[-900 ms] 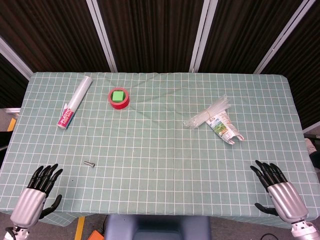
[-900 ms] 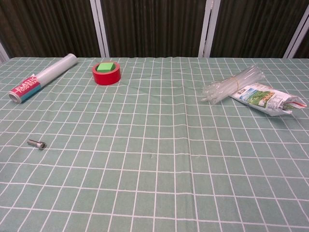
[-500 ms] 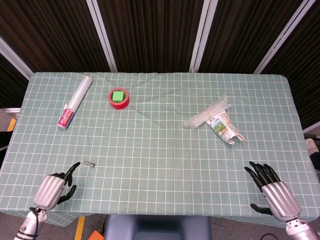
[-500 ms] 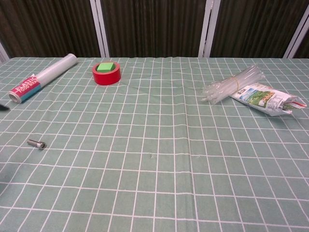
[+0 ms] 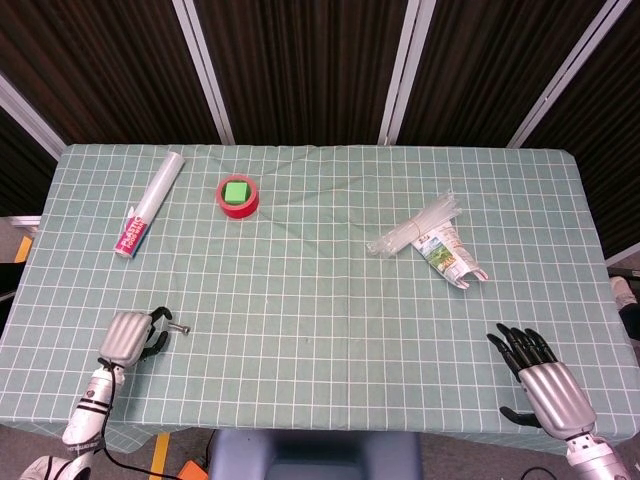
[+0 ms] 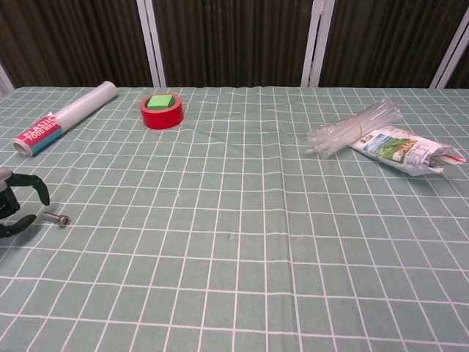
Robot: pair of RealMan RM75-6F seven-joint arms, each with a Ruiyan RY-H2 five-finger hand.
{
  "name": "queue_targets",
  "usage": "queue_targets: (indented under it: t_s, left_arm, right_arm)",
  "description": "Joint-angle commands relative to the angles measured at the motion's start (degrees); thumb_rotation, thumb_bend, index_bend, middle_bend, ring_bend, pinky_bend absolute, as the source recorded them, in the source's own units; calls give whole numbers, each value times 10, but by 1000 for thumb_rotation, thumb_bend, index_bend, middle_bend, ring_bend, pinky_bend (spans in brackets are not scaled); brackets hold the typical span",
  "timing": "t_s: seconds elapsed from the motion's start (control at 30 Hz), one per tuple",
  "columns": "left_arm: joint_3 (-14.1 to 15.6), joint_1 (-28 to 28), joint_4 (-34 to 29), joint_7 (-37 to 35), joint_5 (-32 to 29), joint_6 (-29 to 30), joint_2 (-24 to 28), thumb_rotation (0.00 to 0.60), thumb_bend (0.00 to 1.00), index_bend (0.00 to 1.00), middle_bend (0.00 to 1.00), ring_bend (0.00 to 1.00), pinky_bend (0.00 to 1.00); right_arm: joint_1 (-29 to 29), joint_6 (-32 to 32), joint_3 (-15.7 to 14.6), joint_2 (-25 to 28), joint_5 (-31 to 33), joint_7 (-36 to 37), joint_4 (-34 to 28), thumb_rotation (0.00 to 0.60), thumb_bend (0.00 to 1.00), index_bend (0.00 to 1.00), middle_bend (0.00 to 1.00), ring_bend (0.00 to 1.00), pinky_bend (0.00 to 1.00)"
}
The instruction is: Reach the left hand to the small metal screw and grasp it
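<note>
The small metal screw [image 5: 180,327] lies on the green checked cloth near the front left, also seen low left as the screw [image 6: 56,218] in the chest view. My left hand [image 5: 133,336] hovers just left of it, fingers curled apart toward the screw and holding nothing; in the chest view the left hand [image 6: 13,205] shows at the left edge, its fingers [image 6: 33,187] arched above the screw's left end. My right hand [image 5: 545,377] hovers at the front right corner with fingers spread, empty.
A plastic-wrap roll [image 5: 148,204] lies at the back left. A red tape ring with a green block [image 5: 238,195] stands beside it. A bundle of clear straws [image 5: 414,229] and a printed packet [image 5: 450,257] lie right of centre.
My left hand has moved forward and rightward from the table's front edge up to the screw, fingers now curling over it. The right hand shifted slightly.
</note>
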Motion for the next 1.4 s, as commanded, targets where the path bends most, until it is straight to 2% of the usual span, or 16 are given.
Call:
queue_targets:
  t_s: [0.03,0.37,0.77,1.4]
  left_arm:
    - [-3,-9,33,-18,-7,-5,-20,600,444,459,1000,1000,1000]
    - [9,-15,69,-39,-2,-7,-35,600,440,464,1000,1000,1000]
    - [14,-23,77,-42,-4,-12,-43,600,441,465,1000,1000,1000]
    - [15,-26,65,-41,-9,-5,-37,600,431,523,1000,1000,1000]
  right_arm:
    - [0,0,1,1,2,-1,-1,600,155,0,0,0,0]
    - [0,-1,1,0,5,-5,-4,600,155,0,0,0,0]
    - [0,-3,1,1,9,-7,-5,600,155,0,0,0,0]
    - [0,-3,1,1,11,-10,-6,600,155,0,0,0,0]
